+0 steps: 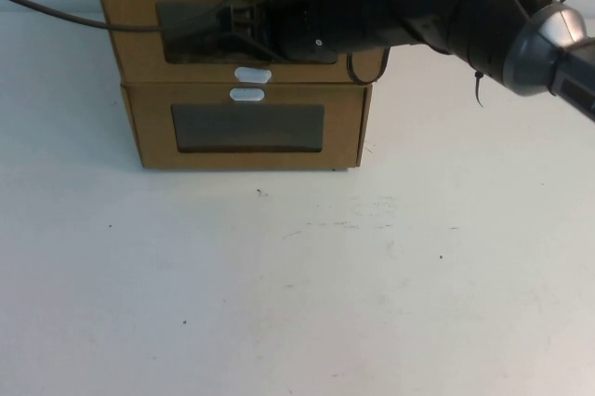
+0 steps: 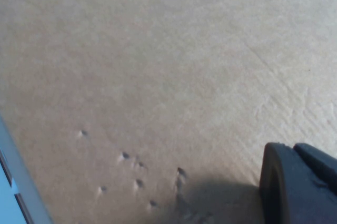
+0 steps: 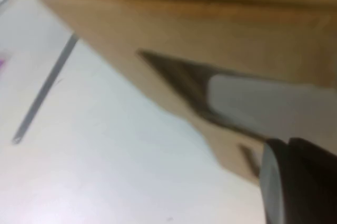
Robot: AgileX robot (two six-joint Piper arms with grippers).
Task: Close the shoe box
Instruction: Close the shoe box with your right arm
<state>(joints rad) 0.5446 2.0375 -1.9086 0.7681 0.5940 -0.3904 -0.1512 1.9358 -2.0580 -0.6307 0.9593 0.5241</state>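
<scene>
**A:** Where did the shoe box (image 1: 130, 43) stand?

**B:** At the far edge of the table (image 1: 297, 303), somewhat toward the left corner. It sat on top of a second brown box (image 1: 153, 126) of the same kind. The shoe box had its white pull tab (image 1: 253, 73) below its window (image 1: 177, 15). The lower box carried its own tab (image 1: 247, 94) above its window (image 1: 247, 128), so the two tabs sat one just above the other.

**A:** Was the drawer pushed home?

**B:** I could not tell from the high view. Its front looked about level with the front of the lower box.

**A:** And the right gripper (image 1: 209, 32)?

**B:** The right arm (image 1: 418, 6) reached in from the right edge, across the front of the shoe box. The right gripper lay against the window, covering much of it. Whether it was wide or narrow, I could not tell. Its wrist camera saw brown cardboard with a dark window close by and white table beside it.

**A:** The left gripper (image 2: 295, 187)?

**B:** It did not appear in the high view. Its own camera showed only a dark part of it, close over a plain cardboard surface with a few small dents. I could not tell its state either.

**A:** Anything else?

**B:** A dark cable (image 1: 56, 13) ran in from the left edge, across the front of the shoe box.
</scene>
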